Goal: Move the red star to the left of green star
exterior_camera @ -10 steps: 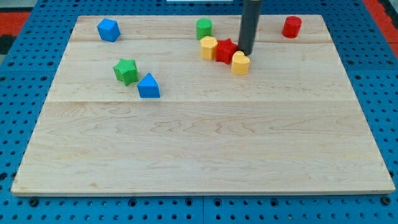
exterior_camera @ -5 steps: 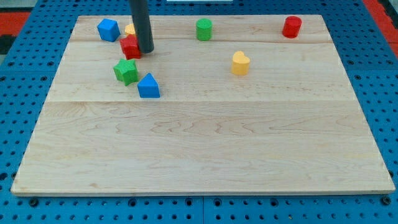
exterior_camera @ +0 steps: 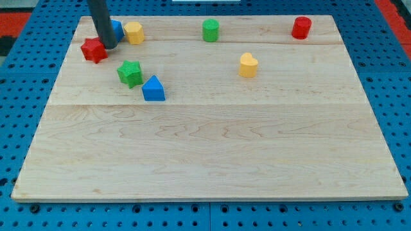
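The red star [exterior_camera: 94, 50] lies on the wooden board [exterior_camera: 212, 147] near the view's top-left corner, just at the view's left of my tip [exterior_camera: 108, 46], touching it or nearly so; I cannot tell which. I carry no jaws: I end in a straight dark rod that comes down from the view's top edge, close to upright, with its lower end on the board surface. The green star [exterior_camera: 130, 73] sits below and to the view's right of my tip, near but apart from it; the red star stands up and to the view's left of the green star, with a clear gap between them. A blue block [exterior_camera: 117, 28], partly hidden behind my rod, is just at the view's right of it, shape not determinable. A yellow block [exterior_camera: 134, 32] stands just beyond the blue one, farther to the view's right. A blue triangular block [exterior_camera: 153, 89] rests just beside the green star on its lower right. Well away toward the view's right are a green block [exterior_camera: 210, 30] near the top edge, a yellow heart-like block [exterior_camera: 248, 65] below and right of it, and a red cylinder-like block [exterior_camera: 301, 27] near the top-right corner.
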Available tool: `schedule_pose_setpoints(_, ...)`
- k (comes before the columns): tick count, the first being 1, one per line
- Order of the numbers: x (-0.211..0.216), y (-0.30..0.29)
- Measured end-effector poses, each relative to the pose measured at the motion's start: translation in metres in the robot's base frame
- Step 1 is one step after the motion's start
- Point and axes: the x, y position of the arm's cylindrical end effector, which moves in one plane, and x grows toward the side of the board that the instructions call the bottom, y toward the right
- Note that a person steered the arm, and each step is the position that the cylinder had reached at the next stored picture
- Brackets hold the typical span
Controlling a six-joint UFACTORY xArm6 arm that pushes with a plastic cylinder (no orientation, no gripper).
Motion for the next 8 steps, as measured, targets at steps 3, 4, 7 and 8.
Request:
schedule_pose_setpoints(3, -0.019, -0.011)
schedule_pose_setpoints(4, -0.021, -0.059)
schedule_pose_setpoints(7, 0.063, -0.025)
schedule_pose_setpoints(8, 0.043, -0.031)
